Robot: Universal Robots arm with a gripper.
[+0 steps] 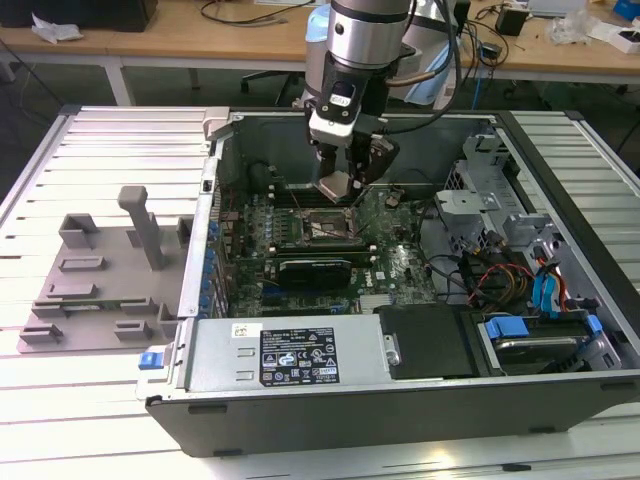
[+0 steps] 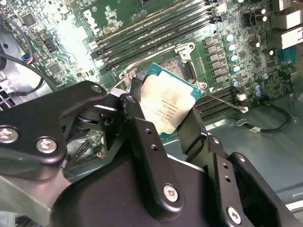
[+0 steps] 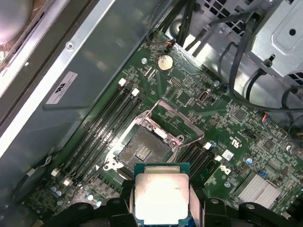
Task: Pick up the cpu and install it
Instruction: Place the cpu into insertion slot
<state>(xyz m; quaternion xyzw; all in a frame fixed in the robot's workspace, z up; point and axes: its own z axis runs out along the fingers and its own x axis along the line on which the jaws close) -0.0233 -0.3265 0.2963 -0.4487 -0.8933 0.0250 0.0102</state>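
Gripper [image 1: 344,184] is closed on the cpu [image 3: 162,196]. I see the chip pinched by its edges between both fingers, hanging just above the open socket [image 3: 142,150] inside the computer case [image 1: 400,412].

The cpu [image 2: 166,106] has a pale silvery metal top with a dull, faintly smudged sheen and a green board edge; the gripper [image 2: 162,112] has matt black fingers [image 2: 142,137]. The motherboard [image 3: 189,97] is glossy green, the case wall [image 3: 90,61] smooth grey sheet metal. On the exterior view's left, the tray [image 1: 95,295] is matt grey plastic on a ribbed pale metal table [image 1: 130,140].
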